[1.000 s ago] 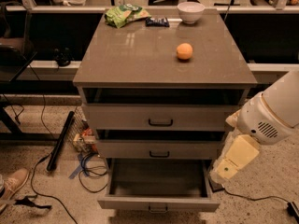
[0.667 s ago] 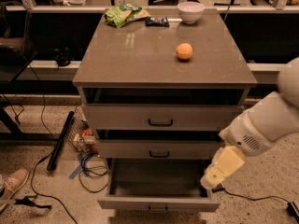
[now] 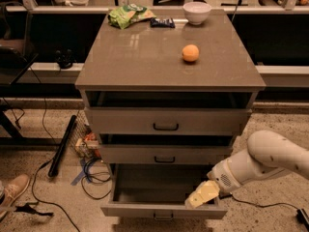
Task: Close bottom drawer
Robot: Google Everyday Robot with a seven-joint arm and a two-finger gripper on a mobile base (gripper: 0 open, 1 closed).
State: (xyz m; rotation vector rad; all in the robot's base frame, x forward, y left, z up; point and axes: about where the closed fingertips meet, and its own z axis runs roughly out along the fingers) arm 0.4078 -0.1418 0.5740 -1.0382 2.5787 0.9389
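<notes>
**A:** Item one, gripper [image 3: 203, 195]?

**B:** Lower right, pale yellow, at the right front corner of the bottom drawer [image 3: 145, 210]. Whether it is spread or pressed together cannot be told. The white arm [image 3: 270, 159] is cut off by the right frame edge.

**A:** Room around it?

**B:** Speckled floor [image 3: 275, 214] to the right.

**A:** The drawer?

**B:** Bottom centre, pulled out. Slim grey front, dark inside, small black handle [image 3: 163, 217] hard to make out.

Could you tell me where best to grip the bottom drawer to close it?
The bottom drawer is probably best taken at its black handle, from the front: it stands pulled out, so a centred push slides straight. The gripper is above its right front corner.
</notes>
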